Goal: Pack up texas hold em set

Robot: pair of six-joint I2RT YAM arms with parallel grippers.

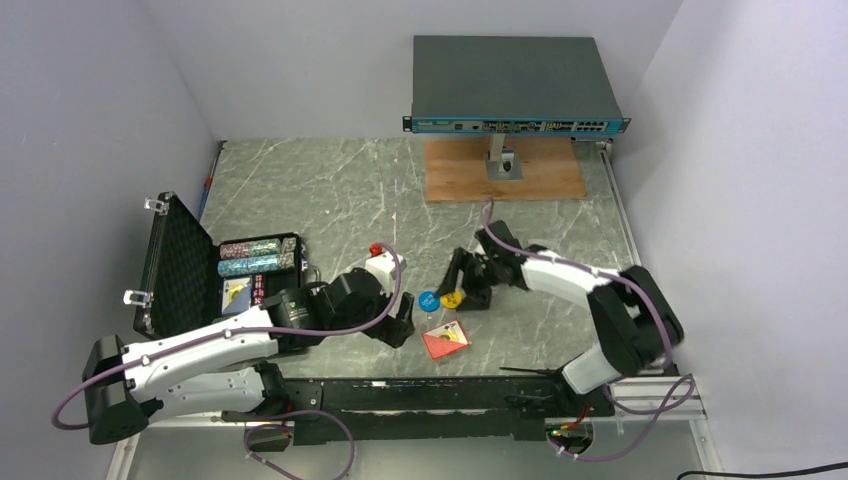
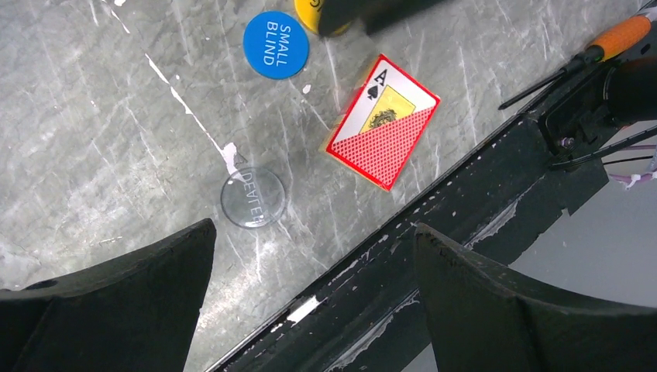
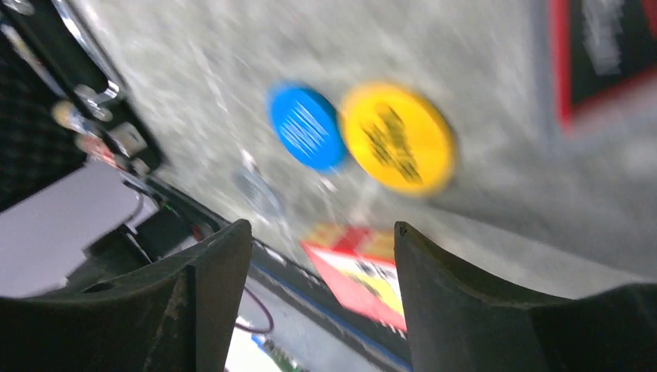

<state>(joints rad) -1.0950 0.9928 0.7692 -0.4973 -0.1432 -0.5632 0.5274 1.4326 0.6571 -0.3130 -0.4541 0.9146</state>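
1. The left pincer point(image 2: 314, 232) is standing fully open and is gripping nothing. It is hovering over the near edge of the bench point(image 1: 330, 190), with its two black fingers point(image 2: 116, 302) well apart.
2. The right pincer point(image 3: 321, 232) is standing partly open and is holding nothing. The red-yellow card box is showing between its fingers point(image 3: 209, 294), though its wrist view is coming through blurred.
3. In the left wrist view, a dark fingertip of the right pincer is covering part of the yellow disc point(image 2: 306, 9). Whether it is touching the disc cannot be told.
4. The blue disc point(image 2: 276, 44), lettered "SMALL BLIND", is lying flat on the bench just beside the yellow disc, between the two pincers.
5. A clear round dealer button point(image 2: 253, 197) is lying flat nearer the left pincer, apart from the blue disc.
6. The red-yellow card box point(image 2: 382, 122), showing an ace of spades, is lying flat near the front rail of the bench and is sitting askew to it.
7. The black briefcase point(image 1: 175, 262) is sitting open at the left of the bench, beyond the left arm. Its foam-lined lid is standing up at the far left, and rows of multicoloured chips point(image 1: 258, 256) are lying inside.
8. An orange-handled screwdriver point(image 2: 612, 43) is lying beside the black rail.
9. The grey network switch point(image 1: 515, 85) is standing on a post over a wooden board point(image 1: 460, 175) at the far edge of the bench.
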